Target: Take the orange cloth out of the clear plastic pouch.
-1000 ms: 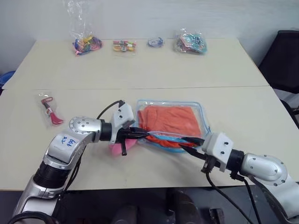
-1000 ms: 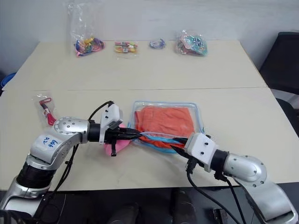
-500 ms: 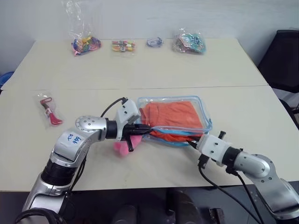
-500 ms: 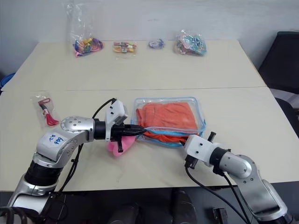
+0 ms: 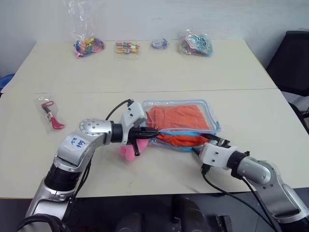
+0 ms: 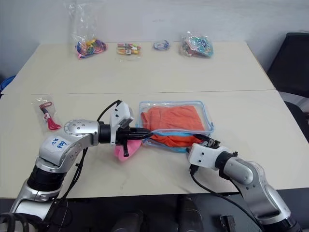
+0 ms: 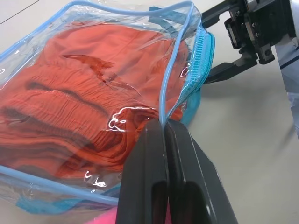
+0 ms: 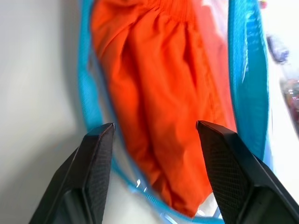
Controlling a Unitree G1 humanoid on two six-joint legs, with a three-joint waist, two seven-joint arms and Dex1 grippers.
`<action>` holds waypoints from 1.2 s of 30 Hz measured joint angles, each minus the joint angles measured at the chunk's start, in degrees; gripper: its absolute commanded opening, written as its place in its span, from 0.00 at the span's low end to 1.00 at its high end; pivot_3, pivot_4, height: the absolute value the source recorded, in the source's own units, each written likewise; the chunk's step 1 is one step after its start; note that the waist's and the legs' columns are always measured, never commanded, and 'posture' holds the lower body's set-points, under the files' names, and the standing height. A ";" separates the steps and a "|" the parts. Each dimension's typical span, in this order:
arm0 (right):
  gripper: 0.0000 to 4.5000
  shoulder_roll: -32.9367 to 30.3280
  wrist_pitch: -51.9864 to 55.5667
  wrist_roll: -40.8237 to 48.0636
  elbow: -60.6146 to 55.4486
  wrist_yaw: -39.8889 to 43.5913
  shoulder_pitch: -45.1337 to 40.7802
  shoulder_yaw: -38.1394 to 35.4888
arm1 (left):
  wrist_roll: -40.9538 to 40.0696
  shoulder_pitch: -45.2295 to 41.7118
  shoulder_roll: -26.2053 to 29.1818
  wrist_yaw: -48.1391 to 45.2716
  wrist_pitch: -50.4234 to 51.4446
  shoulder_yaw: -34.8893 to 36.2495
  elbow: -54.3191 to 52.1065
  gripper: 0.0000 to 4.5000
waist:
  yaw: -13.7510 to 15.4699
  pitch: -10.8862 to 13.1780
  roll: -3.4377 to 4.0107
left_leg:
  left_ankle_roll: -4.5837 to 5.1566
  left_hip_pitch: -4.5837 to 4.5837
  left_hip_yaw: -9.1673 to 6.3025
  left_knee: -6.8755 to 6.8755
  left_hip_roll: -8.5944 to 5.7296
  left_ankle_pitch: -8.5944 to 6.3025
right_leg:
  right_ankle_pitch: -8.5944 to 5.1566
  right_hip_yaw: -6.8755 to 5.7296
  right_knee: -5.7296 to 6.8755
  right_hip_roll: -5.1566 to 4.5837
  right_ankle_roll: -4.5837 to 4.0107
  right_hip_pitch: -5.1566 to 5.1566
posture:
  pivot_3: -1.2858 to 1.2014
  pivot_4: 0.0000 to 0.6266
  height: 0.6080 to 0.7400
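Eye views: the pouch point(image 5: 181, 123) lies on the desk point(image 5: 145, 67) with the cloth point(image 5: 176, 118) inside it. The left hand point(image 5: 153, 133) is clamped on the pouch's near-left rim. The right hand point(image 6: 208, 140) sits at the pouch's near-right corner, by the open mouth. A pink plush point(image 5: 129, 151) lies just left of the pouch, under the left hand. To do this step well, I judge the left hand should hold the rim up and steady while the right goes into the mouth, closes on fabric alone, and draws it out along the opening. From here I can tell that the right fingers stand apart.

Left wrist view: the fingers point(image 7: 149, 186) pinch the blue edging together, and the zipper side gapes beyond them. The right hand point(image 7: 236, 39) waits outside that gap, fingers parted.

Right wrist view: its fingers point(image 8: 96, 168) stand apart with nothing between them, aimed at the cloth bulging through the mouth. Whether they have passed the blue rim is hard to judge, and the far end of the cloth is cut off.
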 measured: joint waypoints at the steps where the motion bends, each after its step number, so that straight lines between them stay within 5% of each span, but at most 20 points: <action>1: 0.64 0.00 -0.05 -0.63 0.17 0.00 -0.40 0.12 | -0.10 0.00 -0.01 0.10 0.03 0.00 -0.18 0.00 | 0.01 0.00 0.00 | 0.00 0.01 -0.01 0.00 0.00 0.00 | 0.00 0.00 0.00 0.00 0.00 0.00 | 0.52 0.24 1.00; 16: 0.64 -0.43 -5.76 -13.55 6.09 0.94 -8.20 7.52 | -0.85 -0.86 -1.01 1.51 1.28 0.26 -0.87 0.00 | -1.35 -0.01 0.00 | -0.14 0.20 -0.08 -0.03 0.28 -0.03 | -0.01 -0.04 -0.18 0.24 -0.02 0.55 | 0.52 0.24 1.00; 27: 0.64 8.14 2.24 -13.20 9.27 3.18 -14.01 8.00 | -0.87 -0.85 -1.12 2.21 1.49 0.37 -0.87 0.00 | -1.45 -0.01 0.00 | -0.25 0.20 -0.08 -0.03 0.40 -0.04 | -0.03 -0.04 -0.20 0.40 -0.08 0.54 | 0.52 0.24 1.00; 36: 0.64 7.16 0.22 -15.57 10.90 4.28 -16.76 9.34 | -0.38 0.12 -0.55 2.17 -0.64 -0.09 -0.86 0.00 | -1.47 0.00 0.01 | -0.27 0.19 -0.09 -0.04 0.40 -0.06 | -0.04 -0.05 -0.24 0.40 -0.09 0.53 | 0.52 0.24 1.00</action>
